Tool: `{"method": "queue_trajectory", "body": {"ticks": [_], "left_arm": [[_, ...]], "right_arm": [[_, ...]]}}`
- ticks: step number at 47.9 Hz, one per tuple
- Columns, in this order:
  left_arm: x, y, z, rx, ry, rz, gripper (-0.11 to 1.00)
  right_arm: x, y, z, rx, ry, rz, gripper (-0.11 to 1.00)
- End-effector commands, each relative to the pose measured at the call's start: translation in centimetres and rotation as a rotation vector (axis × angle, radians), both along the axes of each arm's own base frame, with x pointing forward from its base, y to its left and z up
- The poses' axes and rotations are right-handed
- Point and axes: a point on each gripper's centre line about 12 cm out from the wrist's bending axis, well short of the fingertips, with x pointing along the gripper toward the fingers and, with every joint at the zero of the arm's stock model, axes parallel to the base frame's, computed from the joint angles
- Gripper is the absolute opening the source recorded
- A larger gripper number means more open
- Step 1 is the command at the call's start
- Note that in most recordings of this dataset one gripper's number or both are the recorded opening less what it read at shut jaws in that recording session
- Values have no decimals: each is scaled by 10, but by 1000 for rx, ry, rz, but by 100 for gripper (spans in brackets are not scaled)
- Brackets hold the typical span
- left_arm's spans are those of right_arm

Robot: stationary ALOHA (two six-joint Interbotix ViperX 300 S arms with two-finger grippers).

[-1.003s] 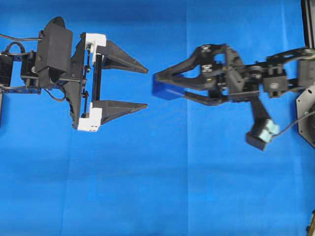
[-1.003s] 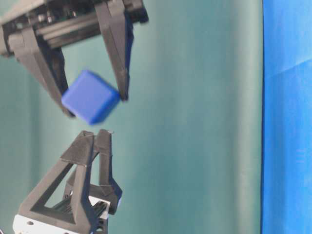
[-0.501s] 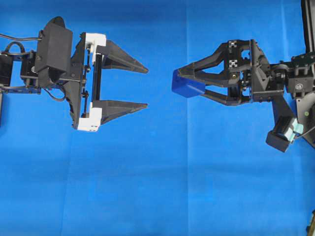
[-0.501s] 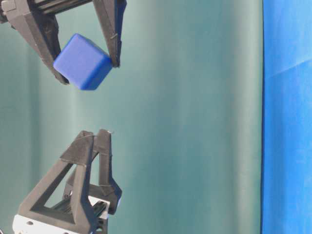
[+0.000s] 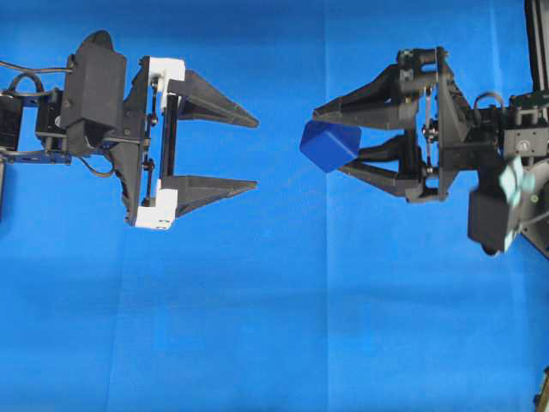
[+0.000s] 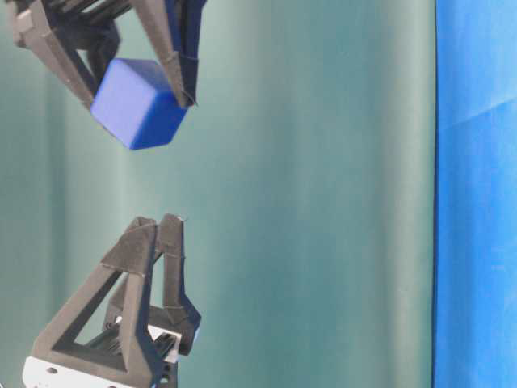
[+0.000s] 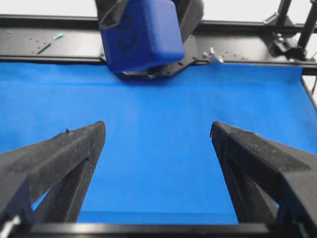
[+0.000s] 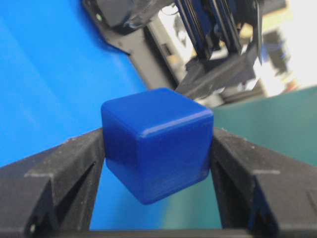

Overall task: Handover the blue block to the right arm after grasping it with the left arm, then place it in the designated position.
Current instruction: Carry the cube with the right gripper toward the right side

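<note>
blue block (image 5: 328, 145) clamped between fingertips of right gripper (image 5: 330, 142), held aloft over blue cloth (image 5: 257, 326). left gripper (image 5: 256, 153) spread wide, empty, facing block, well apart.

Overhead cam looks straight down on the worktop (image 5: 257, 326), wide enough to fit both arms: left claw (image 5: 256, 154) on the left, right claw (image 5: 319, 137) opposite, tips facing each other. Table-level cam sits low and looks turned sideways, close on both claws' tips. Left wrist cam rides behind its claw and looks out between the fingers (image 7: 59, 163) at the block (image 7: 141, 32) just ahead. Right wrist cam does the same, tight on the block, left claw blurry beyond it.
</note>
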Motion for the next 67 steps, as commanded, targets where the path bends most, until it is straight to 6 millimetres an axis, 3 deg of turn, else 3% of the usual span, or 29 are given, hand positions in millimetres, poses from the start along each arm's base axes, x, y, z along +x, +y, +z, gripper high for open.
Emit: {"method": "queue_trajectory", "body": {"ticks": [1,13,23,67], "left_arm": [[1,1,15,2,-46,1,92],[0,1,14,3,-41,1,92],[-1,1,13,3,-38,2,92],[1,1,14,4,-40,1,92]], "right_arm": [[-2,0,8,142,-17,-33,55],[-4,-4,2,553,22,-170,55],[-8,-2,3,745,22,-212,55],[-10,-1,3,753,25,-214,55]]}}
